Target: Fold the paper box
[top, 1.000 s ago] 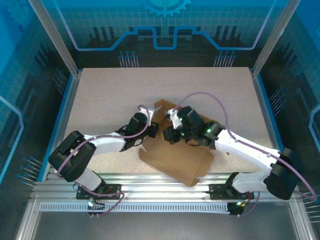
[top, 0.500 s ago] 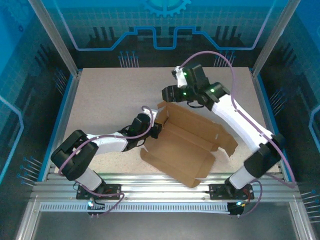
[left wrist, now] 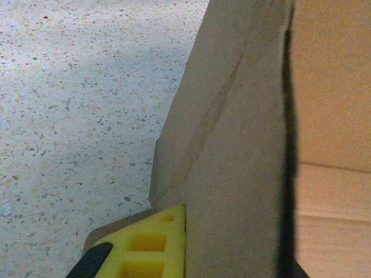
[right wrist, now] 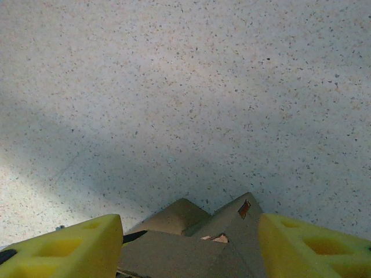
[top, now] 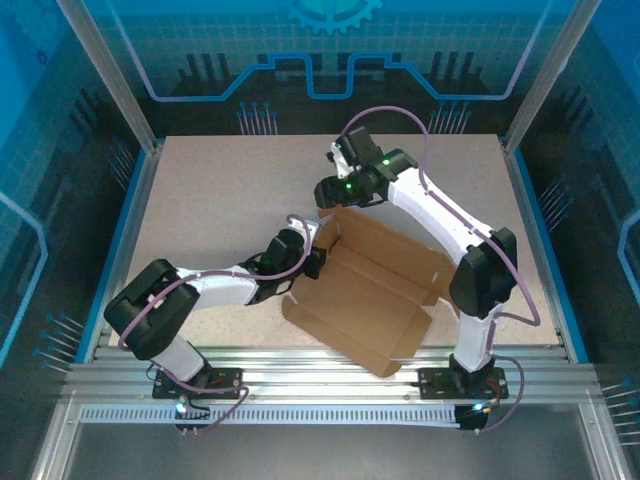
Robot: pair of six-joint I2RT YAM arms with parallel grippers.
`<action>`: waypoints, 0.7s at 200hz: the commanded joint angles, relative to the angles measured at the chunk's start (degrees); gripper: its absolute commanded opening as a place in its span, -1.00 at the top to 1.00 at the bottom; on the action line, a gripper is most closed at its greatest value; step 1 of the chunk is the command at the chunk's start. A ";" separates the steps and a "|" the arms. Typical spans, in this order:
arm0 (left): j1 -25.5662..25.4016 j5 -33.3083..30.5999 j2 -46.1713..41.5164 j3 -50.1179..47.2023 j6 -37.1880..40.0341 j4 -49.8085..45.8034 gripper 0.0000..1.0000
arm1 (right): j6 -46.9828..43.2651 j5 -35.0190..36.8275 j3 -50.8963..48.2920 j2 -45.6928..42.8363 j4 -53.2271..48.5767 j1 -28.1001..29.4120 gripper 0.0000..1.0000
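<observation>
table, one paper box; left claw pinching it, right claw spread

White arms, black joints, purple cables, yellow fingers

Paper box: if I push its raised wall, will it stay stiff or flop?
Likely floppy: the paper box has thin single-layer panels that hinge at creases. Probably light, so a push may slide or pivot it about the left gripper, which pinches one wall.
</observation>
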 commanded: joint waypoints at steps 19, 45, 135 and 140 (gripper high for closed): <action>-1.10 1.45 2.98 -1.29 -0.20 -9.33 0.83 | -3.12 -0.44 1.96 0.57 -4.03 0.25 -0.25; -1.27 1.21 3.06 -1.29 -0.12 -9.26 0.83 | -4.83 -3.38 0.55 -0.45 -4.04 -0.79 -0.21; -1.62 0.87 3.77 -1.64 -0.51 -8.96 0.83 | -7.56 -11.18 -7.43 -5.74 0.02 -5.84 -0.10; -1.64 0.95 3.83 -1.64 -0.47 -8.99 0.83 | -7.74 -11.24 -7.60 -6.06 0.10 -5.88 -0.10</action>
